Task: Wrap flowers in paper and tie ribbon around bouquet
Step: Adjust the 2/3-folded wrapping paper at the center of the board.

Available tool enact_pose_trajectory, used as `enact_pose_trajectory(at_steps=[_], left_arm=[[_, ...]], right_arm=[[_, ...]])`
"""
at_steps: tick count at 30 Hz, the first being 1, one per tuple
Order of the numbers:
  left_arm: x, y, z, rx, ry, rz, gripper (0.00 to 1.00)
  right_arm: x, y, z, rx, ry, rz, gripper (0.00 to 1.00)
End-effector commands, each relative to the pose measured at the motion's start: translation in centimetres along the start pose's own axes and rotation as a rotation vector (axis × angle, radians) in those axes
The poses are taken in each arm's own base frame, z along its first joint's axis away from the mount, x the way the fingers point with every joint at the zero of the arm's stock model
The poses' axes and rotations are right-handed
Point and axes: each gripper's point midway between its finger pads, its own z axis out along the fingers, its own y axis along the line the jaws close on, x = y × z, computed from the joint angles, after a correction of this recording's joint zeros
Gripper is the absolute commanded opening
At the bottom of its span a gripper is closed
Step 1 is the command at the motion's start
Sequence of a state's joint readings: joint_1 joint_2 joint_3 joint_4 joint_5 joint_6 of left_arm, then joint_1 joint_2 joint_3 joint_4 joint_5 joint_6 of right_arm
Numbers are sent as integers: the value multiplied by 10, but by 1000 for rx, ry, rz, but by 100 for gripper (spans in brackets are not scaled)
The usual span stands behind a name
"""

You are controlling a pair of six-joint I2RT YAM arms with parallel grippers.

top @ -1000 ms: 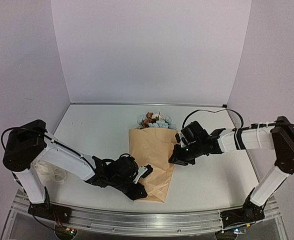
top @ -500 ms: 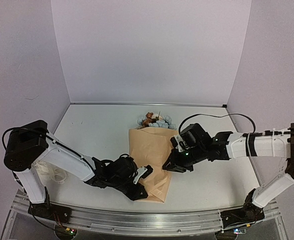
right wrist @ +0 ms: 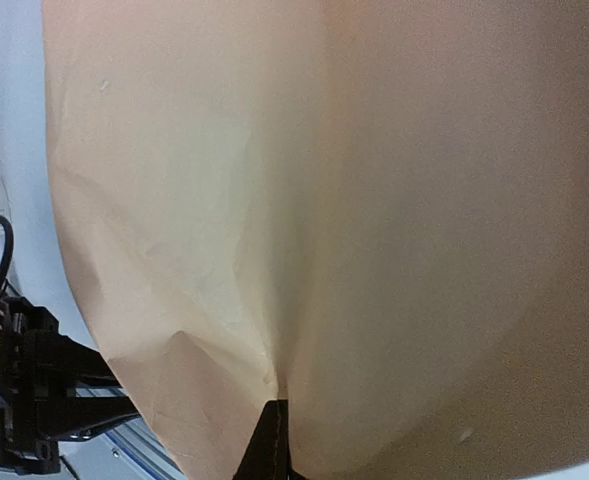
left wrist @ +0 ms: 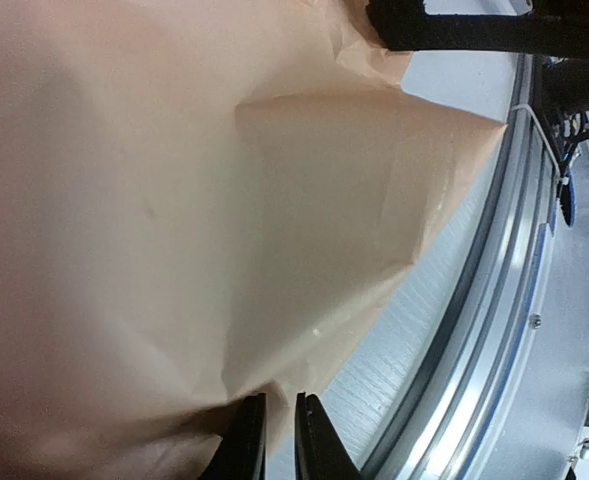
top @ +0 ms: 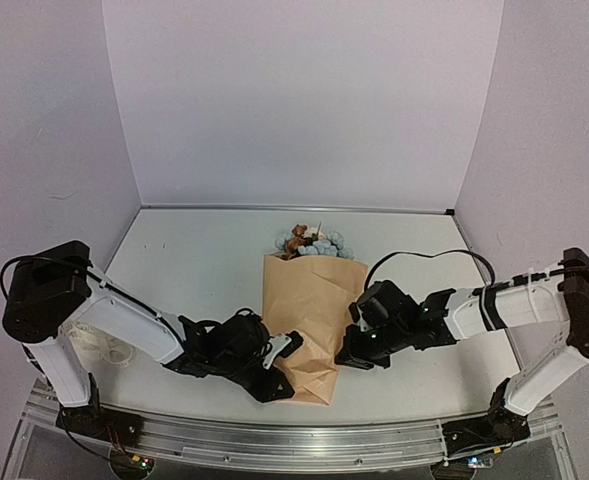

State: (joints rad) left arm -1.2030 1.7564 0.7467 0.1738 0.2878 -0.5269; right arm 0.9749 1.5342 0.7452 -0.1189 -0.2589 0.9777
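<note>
The tan paper (top: 309, 315) lies folded over the stems in the middle of the table and fills both wrist views (left wrist: 174, 200) (right wrist: 324, 180). The flowers (top: 310, 243), blue and brown-orange heads, stick out at its far end. My left gripper (top: 286, 365) is at the paper's near left corner, its jaws (left wrist: 279, 445) a narrow gap apart with the paper's edge between them. My right gripper (top: 346, 358) is at the paper's near right edge, fingers pressed together (right wrist: 274, 440) where creases in the paper converge. The cream ribbon (top: 99, 345) lies loose by the left arm's base.
The aluminium rail (top: 274, 435) along the table's near edge runs just in front of the paper's near end and shows in the left wrist view (left wrist: 494, 300). Pale walls close the back and both sides.
My right gripper slid along the paper's right edge toward the near end and closed there. The paper's far right corner has moved outward. The left gripper has barely moved.
</note>
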Motion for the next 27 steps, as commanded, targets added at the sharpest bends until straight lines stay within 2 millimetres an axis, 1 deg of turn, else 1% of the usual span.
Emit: enact_pose_trajectory(at_steps=[1,2,5,7,10,13,18,22,24,25,27], left_arm=[[-23,-28,-30,79,-85,35,15],[-24,-30,-35,82,-91,39,16],[-25,-23,-43,42,-113,35,17],[-24,-11,-42,-2,-116,20,16],[-19,7,-34,-54,-101,-9,11],[-12,19,-23,-85,-76,-26,8],[3,30,-8,-95,-28,-51,4],[11,35,-3,-98,-10,-68,2],[14,37,-2,-100,-3,-75,1],[15,37,-1,-98,0,-75,1],[15,37,-1,-96,-1,-76,1]], right_arm=[[-14,6,-21,11,-77,-119,0],[-15,8,-23,14,-75,-138,0],[-17,15,-27,23,-63,-200,0],[-18,16,-27,35,-52,-236,0],[-23,16,-26,51,-48,-258,0],[-28,8,-26,81,-52,-257,0],[-33,-3,-20,111,-40,-245,0],[-37,-8,-15,127,-34,-232,0],[-38,-7,-16,117,-31,-218,0],[-38,-5,-18,111,-31,-217,1],[-38,0,-25,95,-28,-218,12]])
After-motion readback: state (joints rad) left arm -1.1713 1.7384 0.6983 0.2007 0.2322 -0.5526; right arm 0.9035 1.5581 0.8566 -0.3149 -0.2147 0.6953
